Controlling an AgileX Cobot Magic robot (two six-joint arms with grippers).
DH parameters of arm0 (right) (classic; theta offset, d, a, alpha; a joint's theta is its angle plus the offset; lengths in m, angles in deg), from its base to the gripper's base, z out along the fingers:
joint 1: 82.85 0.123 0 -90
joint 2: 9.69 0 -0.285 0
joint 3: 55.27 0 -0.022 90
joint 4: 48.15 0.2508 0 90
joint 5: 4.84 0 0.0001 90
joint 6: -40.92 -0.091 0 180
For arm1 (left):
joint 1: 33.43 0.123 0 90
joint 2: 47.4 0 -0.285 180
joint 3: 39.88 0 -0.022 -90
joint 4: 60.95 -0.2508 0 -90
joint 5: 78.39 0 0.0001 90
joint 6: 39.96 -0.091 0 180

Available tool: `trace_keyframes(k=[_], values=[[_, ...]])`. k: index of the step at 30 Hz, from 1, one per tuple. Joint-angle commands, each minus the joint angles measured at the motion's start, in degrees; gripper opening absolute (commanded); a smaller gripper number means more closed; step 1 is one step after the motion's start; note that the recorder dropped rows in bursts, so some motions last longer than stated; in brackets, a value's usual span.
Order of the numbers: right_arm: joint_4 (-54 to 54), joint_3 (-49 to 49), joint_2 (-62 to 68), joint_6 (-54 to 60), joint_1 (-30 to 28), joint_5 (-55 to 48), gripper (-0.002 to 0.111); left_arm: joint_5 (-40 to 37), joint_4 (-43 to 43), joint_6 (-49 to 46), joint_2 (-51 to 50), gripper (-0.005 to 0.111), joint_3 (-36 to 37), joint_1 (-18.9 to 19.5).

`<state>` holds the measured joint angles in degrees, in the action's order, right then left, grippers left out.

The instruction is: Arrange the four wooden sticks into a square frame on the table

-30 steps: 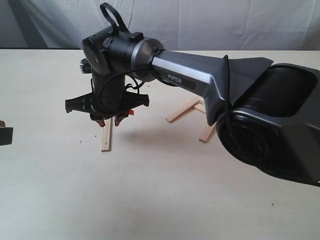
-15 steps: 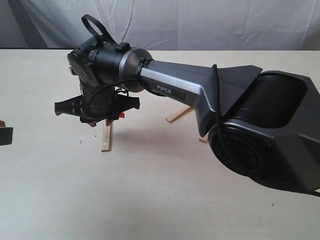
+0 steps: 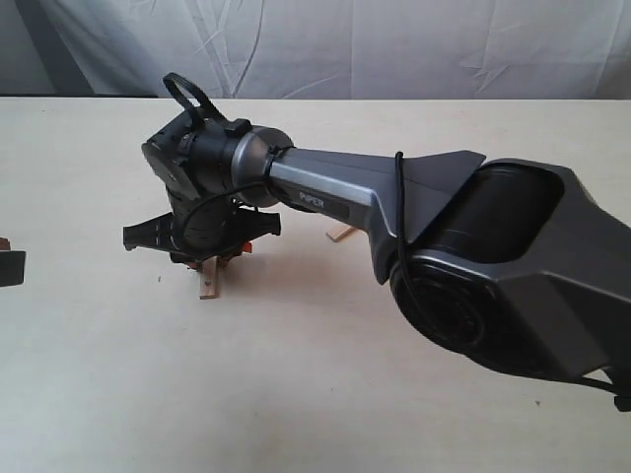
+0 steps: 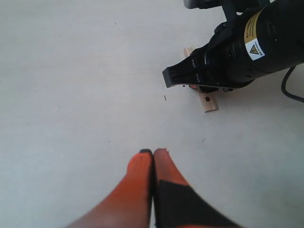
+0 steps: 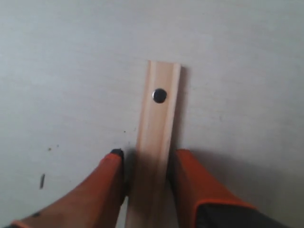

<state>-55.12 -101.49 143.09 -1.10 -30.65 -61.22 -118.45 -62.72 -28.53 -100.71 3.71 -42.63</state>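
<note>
One pale wooden stick [image 3: 208,284] lies flat on the cream table [image 3: 296,394], left of the middle. My right gripper [image 3: 211,260] has reached across and is down over it. In the right wrist view its orange fingers [image 5: 111,175] flank the stick [image 5: 159,118] closely on both sides, with thin dark gaps and the jaws open. A small dark hole shows near the stick's free end. Another stick's end [image 3: 342,234] peeks out behind the right arm; the other sticks are hidden. My left gripper [image 4: 153,152] is shut and empty, hovering apart from the stick [image 4: 208,101].
The bulky right arm [image 3: 473,266] stretches from the lower right across the middle of the table and hides what lies behind it. The left gripper [image 3: 8,266] shows only at the far left edge. A white cloth backdrop hangs behind the table.
The right gripper has dropped lower over the stick, its fingers now down at the stick's sides. The arm has swung lower and covers the sticks at the middle right. The left gripper has not moved.
</note>
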Motion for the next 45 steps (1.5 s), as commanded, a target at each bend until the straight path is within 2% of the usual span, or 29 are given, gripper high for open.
trace_keyframes(k=[1,4,6,11,18,22,27,32,38,45], values=[[-0.7,-0.4,0.3,-0.2,-0.2,-0.5,0.034,0.2,-0.3,0.0,0.5,0.000,0.4,0.3],[-0.7,-0.4,0.2,0.0,-0.2,-1.2,0.017,0.2,-0.3,0.0,0.5,0.000,0.4,0.3],[-0.7,-0.4,-0.6,0.2,-0.2,-1.8,-0.001,0.2,-0.3,0.0,0.5,0.000,0.4,0.3],[0.2,-0.4,-4.6,5.5,-2.3,-3.7,0.000,0.2,-0.3,0.0,0.5,0.000,0.4,0.3],[1.0,-0.4,-11.6,21.0,-8.6,-13.3,-0.001,0.2,-3.5,0.0,0.5,0.000,0.4,0.3],[-0.5,6.6,-16.3,27.4,-9.8,-13.4,-0.001,0.2,-3.6,0.0,0.5,0.000,0.4,0.3],[5.0,19.7,-22.1,37.9,-12.6,-5.8,-0.001,0.2,-3.7,0.0,0.5,0.000,0.4,0.3],[5.2,30.4,-26.1,47.3,-15.6,1.9,-0.001,0.2,-3.8,0.0,0.5,0.000,0.4,0.3],[4.5,36.5,-26.6,52.7,-18.4,6.5,-0.001,0.2,-3.8,0.0,0.5,0.000,0.4,0.3],[1.1,40.5,-26.4,55.2,-18.5,12.9,-0.001,0.2,-3.8,0.0,0.5,0.000,0.4,0.3]])
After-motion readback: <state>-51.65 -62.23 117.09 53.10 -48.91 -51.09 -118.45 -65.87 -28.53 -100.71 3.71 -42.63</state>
